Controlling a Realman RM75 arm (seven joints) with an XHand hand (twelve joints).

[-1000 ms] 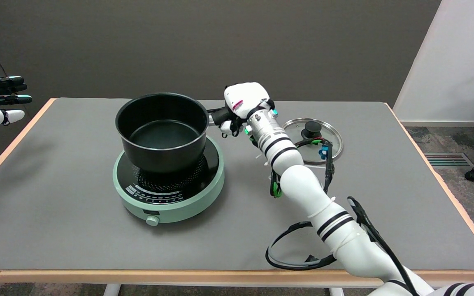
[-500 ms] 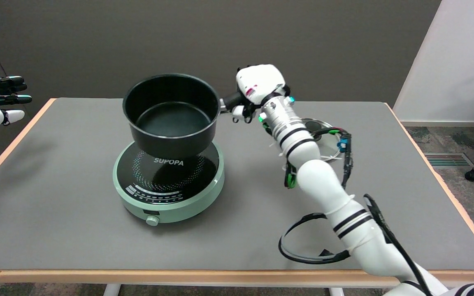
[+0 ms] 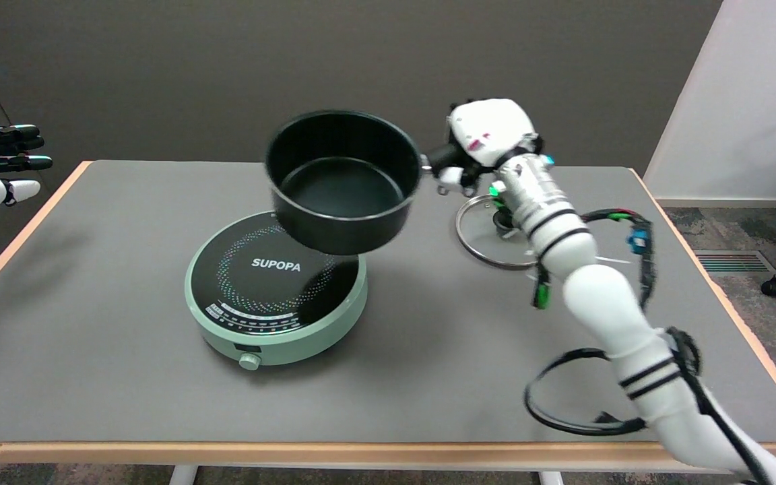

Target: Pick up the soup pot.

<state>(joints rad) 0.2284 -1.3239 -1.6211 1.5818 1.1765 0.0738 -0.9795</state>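
The only legible text is the brand name "SUPOPA", printed in white capital letters on the black glass top of the green induction cooker (image 3: 275, 286). The word lies at the centre of the cooking surface, inside the ring of coloured dots. A band of small white markings runs along the front edge of the same surface, just above the control knob (image 3: 249, 361); these are too small to read.

Grey-topped table (image 3: 91, 377), dark wall (image 3: 226, 67), carpeted floor (image 3: 765, 249).
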